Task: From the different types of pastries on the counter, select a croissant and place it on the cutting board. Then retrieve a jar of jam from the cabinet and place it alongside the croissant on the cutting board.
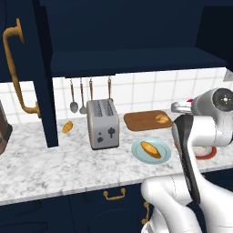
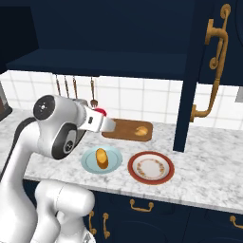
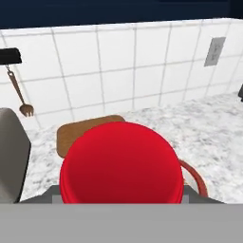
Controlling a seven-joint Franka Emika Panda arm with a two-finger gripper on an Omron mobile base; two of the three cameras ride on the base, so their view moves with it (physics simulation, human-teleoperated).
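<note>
My gripper (image 2: pixel 107 124) hangs above the counter (image 1: pixel 54 159), shut on a jar of jam whose red lid (image 3: pixel 121 163) takes up the middle of the hand view. A bit of that red lid (image 2: pixel 99 112) peeks out above the hand. The brown cutting board (image 1: pixel 146 120) lies just beyond the gripper by the tiled wall. On its right part rests the light tan croissant (image 1: pixel 160 118), also seen in the right base view (image 2: pixel 140 131). Overhead, the navy cabinet (image 1: pixel 136 41) stands open, its door (image 1: pixel 43 73) swung out with the brass handle (image 1: pixel 16 68).
A toaster (image 1: pixel 103 123) stands left of the board. An orange loaf-shaped pastry (image 1: pixel 151 149) lies on a light-blue plate (image 1: pixel 139 152), and a small orange pastry (image 1: pixel 67 127) lies left of the toaster. A red-rimmed plate (image 2: pixel 151 167) sits near the front edge. Utensils (image 1: pixel 77 98) hang on the wall.
</note>
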